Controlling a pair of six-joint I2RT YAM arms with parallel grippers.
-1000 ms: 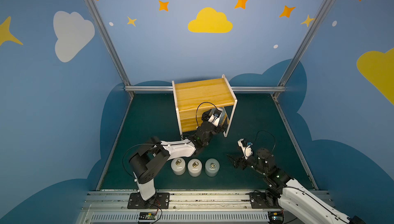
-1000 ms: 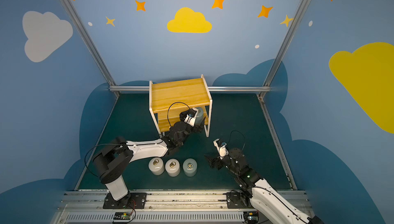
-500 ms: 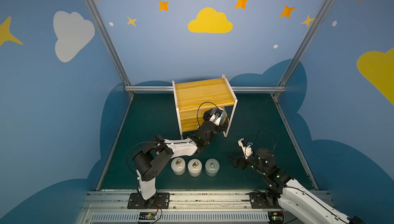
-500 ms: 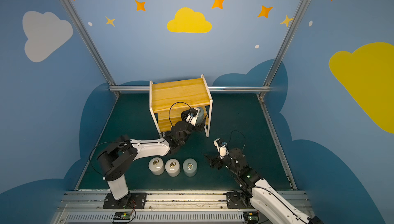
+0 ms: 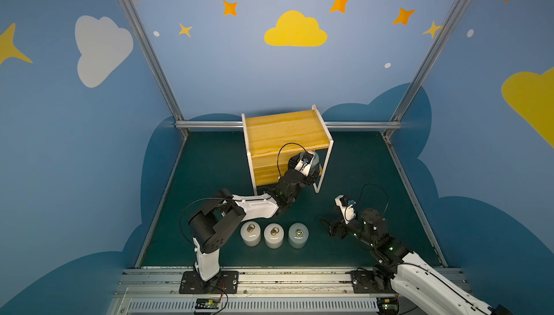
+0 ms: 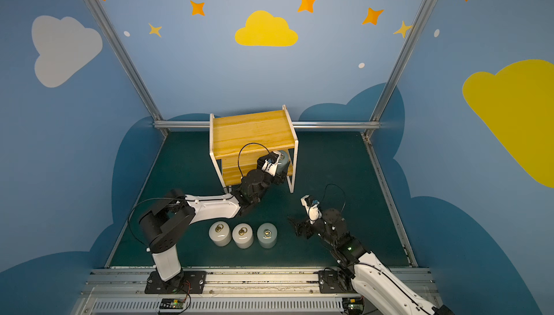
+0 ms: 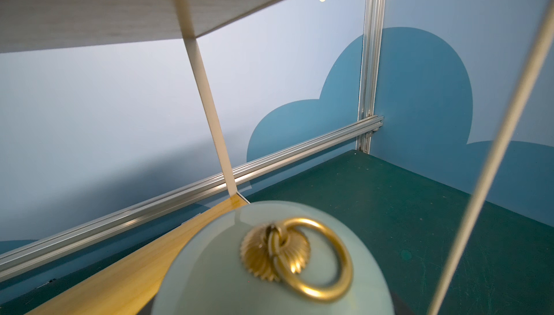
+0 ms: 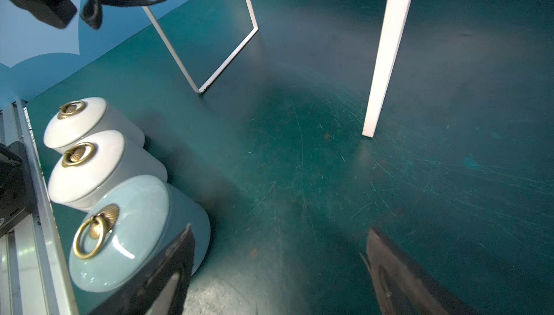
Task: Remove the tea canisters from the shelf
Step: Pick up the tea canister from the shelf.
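**Top views.** The shelf (image 5: 284, 132) stands at the back of the green worktop (image 5: 209, 178). The left end effector (image 5: 311, 169) reaches into the lower tier, at the end nearer the right arm. There it meets the shelved canister (image 5: 315, 159), grey-blue and upright on the lower board. The wrist hides the jaws, so it cannot be told whether they are clenched on it. In both top views a row stands upright on the worktop in front of the shelf: the end white canister (image 6: 220, 234), the middle white canister (image 6: 242, 235) and the worktop grey-blue canister (image 6: 266, 235), each just beside the next. The right end effector (image 6: 296, 226) sits low near the grey-blue end of the row, apart from it.

**Left wrist view.** The domed lid of the shelved canister (image 7: 227, 253) fills the lower frame, with its brass ring (image 7: 317, 259) lying on it. The lower board (image 7: 120, 271) shows beside it. No jaws show.

**Right wrist view.** The right end effector (image 8: 278, 229) is released: its dark fingers (image 8: 168, 268) are spread wide over bare worktop. The worktop grey-blue canister (image 8: 135, 229) lies just outside one finger. A white shelf leg (image 8: 386, 58) stands beyond.
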